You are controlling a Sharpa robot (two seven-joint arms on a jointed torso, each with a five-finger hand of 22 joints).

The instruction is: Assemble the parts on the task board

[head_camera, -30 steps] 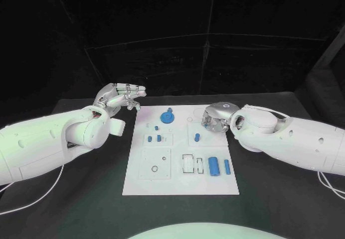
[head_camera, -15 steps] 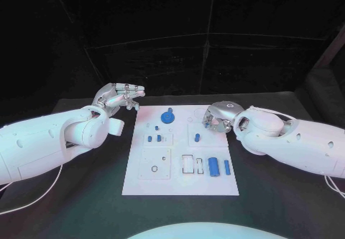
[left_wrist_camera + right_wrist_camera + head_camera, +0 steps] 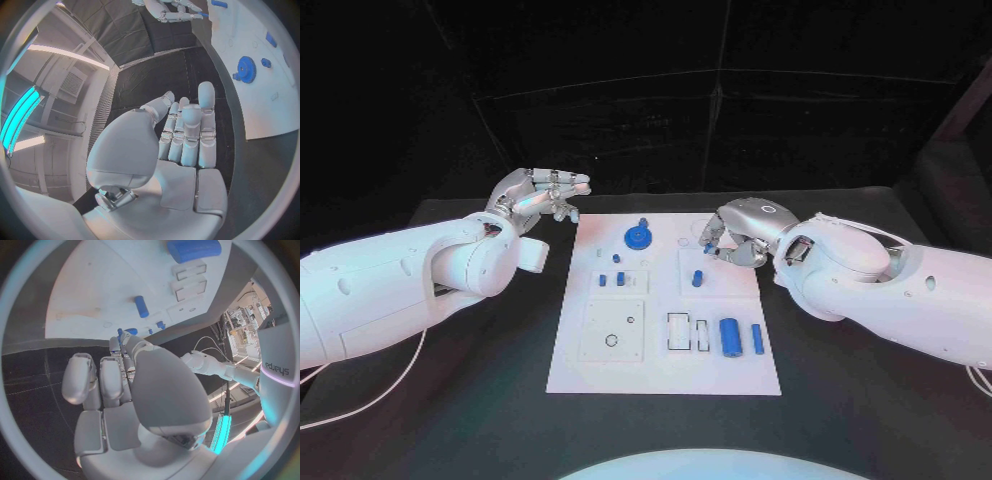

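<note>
Since one second earlier: right hand [image 3: 737, 232] shifted slightly toward board's far right corner, fingers curled, small blue part [image 3: 711, 245] apparently at fingertips; hold uncertain. White task board [image 3: 589, 370] flat at centre of black tabletop [image 3: 444, 400], blue gear [image 3: 638, 236] near far edge. Left hand [image 3: 538, 194] raised beside board's far left corner, fingers together, empty. Dark curtained backdrop [image 3: 661, 110] behind.
</note>
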